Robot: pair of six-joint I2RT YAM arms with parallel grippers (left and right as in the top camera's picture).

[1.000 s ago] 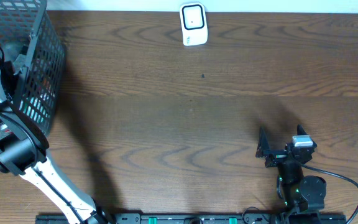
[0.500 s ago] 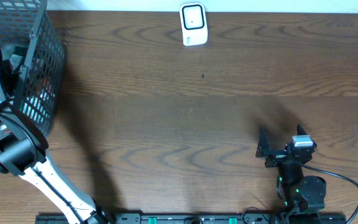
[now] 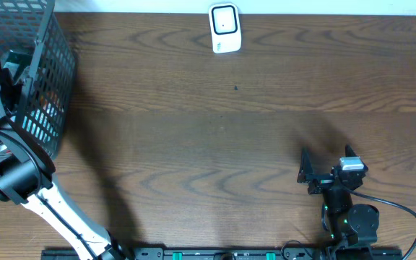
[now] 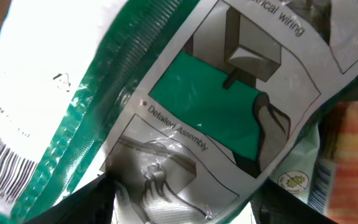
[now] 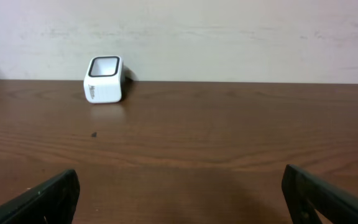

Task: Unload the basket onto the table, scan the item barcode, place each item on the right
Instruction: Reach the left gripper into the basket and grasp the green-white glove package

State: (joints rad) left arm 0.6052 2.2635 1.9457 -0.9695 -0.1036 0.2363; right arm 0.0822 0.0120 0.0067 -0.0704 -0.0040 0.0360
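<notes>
We are looking down on a brown wooden table (image 3: 193, 130) with a dark wire-mesh basket (image 3: 49, 87) sitting at its far left corner. The left arm is reaching into that basket. From the left wrist view, the left gripper (image 4: 188, 208) is hanging right over a crinkled clear plastic packet with green and white printing (image 4: 216, 118), which is filling nearly the whole picture. The two dark fingertips (image 4: 95, 202) are showing only at the bottom edge, standing wide apart with the packet lying between them. We cannot tell whether they are pressing on it or merely flanking it. A black barcode (image 4: 2, 162) is showing on the packet's white part at the left edge, and an orange-red patterned item (image 4: 353, 149) is lying just beside the packet on the right.

The small white box-shaped scanner with a dark window (image 3: 224, 29) is standing at the far edge of the table, near the middle and well apart from the basket.

The right gripper (image 5: 188, 202) is held well above the near right of the table, its jaws spread wide and holding nothing, facing the scanner.
</notes>
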